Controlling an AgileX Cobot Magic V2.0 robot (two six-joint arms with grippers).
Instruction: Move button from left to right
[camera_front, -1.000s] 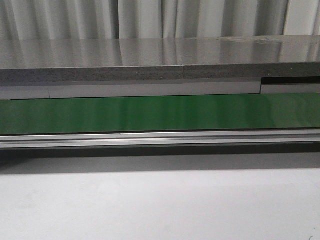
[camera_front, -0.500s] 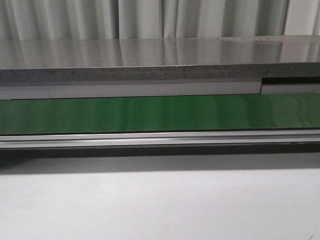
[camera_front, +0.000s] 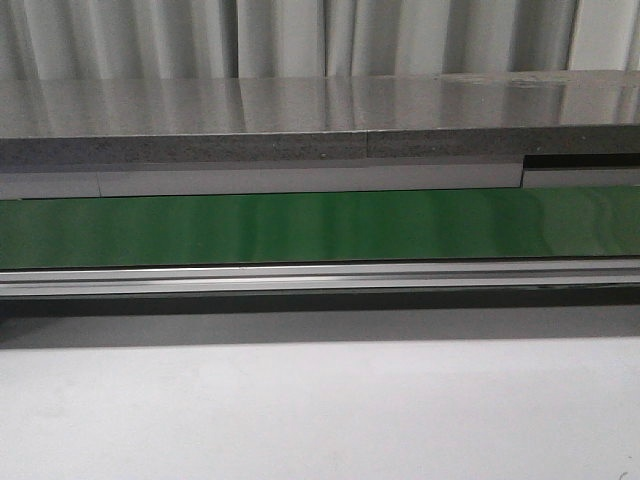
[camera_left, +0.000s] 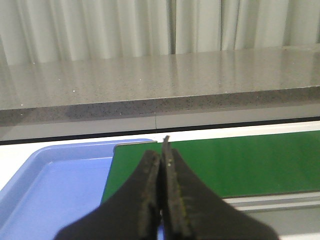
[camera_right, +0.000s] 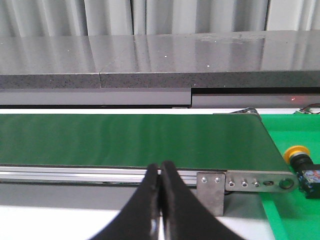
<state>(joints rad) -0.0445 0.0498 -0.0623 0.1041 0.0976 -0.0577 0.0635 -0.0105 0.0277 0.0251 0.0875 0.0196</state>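
Waiting stage: both hands, left and right, pressed together (empty); next, a button must arrive on the green belt.

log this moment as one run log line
left claw: shut, empty | right claw: shut, empty | button: beyond belt end, untouched

Pale pleated curtains behind w/ grey stone counter in front.
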